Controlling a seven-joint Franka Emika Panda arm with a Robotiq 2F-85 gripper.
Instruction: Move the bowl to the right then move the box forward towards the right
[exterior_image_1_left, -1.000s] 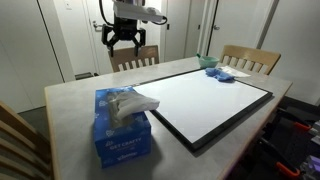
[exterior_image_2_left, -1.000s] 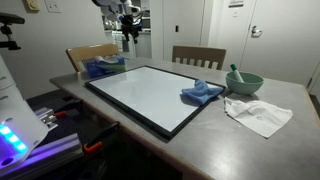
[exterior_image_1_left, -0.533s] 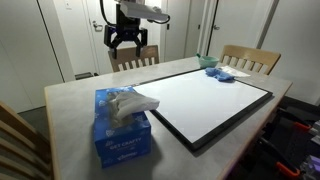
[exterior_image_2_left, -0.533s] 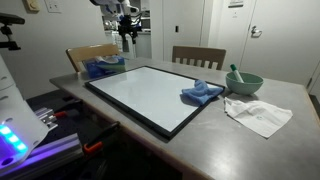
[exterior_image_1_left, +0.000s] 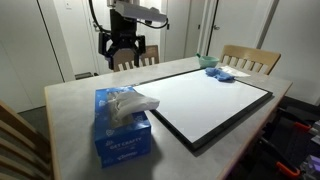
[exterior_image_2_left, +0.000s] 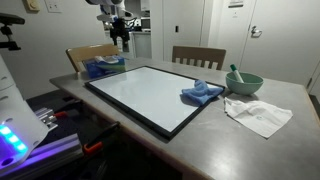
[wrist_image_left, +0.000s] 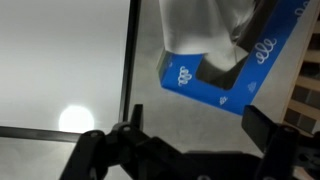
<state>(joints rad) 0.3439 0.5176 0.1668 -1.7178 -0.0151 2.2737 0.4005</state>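
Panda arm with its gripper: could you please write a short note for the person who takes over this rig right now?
The gripper is open and empty, high above the table, near the tissue box end.
The bowl, teal, sits on the table past the other end of the whiteboard, beside a blue cloth and a white cloth, far from the gripper.
The tissue box, blue with tissue sticking up, stands beside the whiteboard; the wrist view looks down on it.
Done: apparently nothing; neither thing is held.
Left: bowl to the right, then box forward towards the right.
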